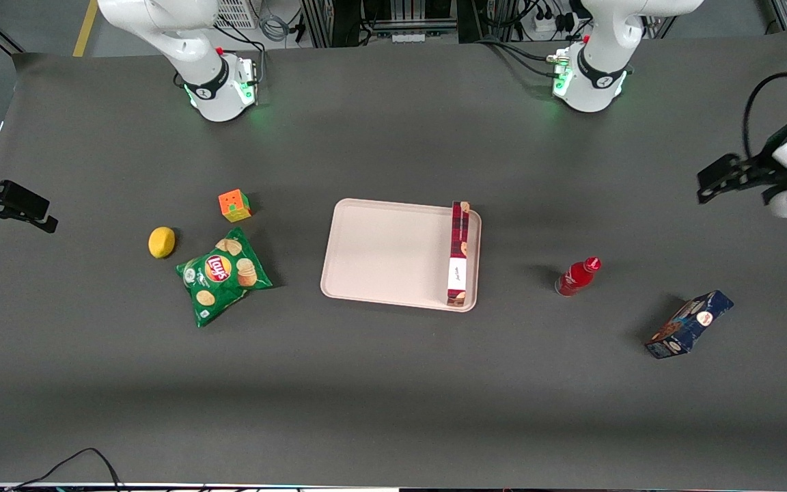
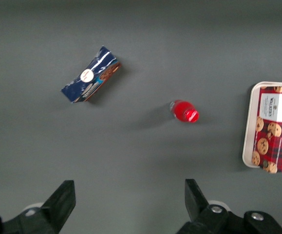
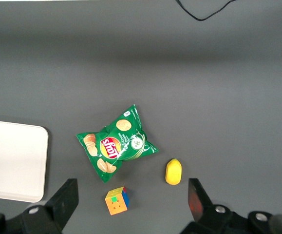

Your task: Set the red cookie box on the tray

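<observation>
The long slim red plaid cookie box (image 1: pixel 459 253) stands on its long narrow side inside the large pale pink rectangular tray (image 1: pixel 380 253), along the rim at the working arm's end. The left arm's black two-finger gripper (image 1: pixel 720 179) hovers open and empty, well apart from the tray, above bare table near the small red bottle (image 1: pixel 577 276) and the dark blue cookie carton (image 1: pixel 688 324)

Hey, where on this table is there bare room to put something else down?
Most of the tray is bare; the red cookie box stands along just one edge. Bare table separates the tray from the red bottle, and the strip nearest the front camera is open. It is crowded around the chips bag, lemon and cube. The gripper hangs open at the working arm's end.
</observation>
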Robot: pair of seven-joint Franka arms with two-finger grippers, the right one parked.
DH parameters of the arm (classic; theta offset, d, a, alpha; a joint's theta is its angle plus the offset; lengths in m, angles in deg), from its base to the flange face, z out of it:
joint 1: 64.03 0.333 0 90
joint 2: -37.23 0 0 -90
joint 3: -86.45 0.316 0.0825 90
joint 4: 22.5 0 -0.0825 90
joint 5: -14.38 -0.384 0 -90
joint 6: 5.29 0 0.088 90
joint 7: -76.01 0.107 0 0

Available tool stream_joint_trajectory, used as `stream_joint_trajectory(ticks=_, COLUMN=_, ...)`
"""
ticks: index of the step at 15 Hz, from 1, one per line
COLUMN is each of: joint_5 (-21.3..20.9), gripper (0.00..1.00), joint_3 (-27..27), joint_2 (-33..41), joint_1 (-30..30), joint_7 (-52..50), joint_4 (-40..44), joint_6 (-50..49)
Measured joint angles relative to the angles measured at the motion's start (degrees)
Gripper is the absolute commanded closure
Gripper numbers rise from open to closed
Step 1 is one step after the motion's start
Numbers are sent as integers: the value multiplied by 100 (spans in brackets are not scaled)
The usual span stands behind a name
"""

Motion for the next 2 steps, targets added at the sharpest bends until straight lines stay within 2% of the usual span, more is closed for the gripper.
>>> stream_joint_trajectory(ticks=2, joint_5=1, gripper=0, joint_3=52, joint_2=141, joint_1=59, joint_7=138, joint_4=-4, joint_6=-82)
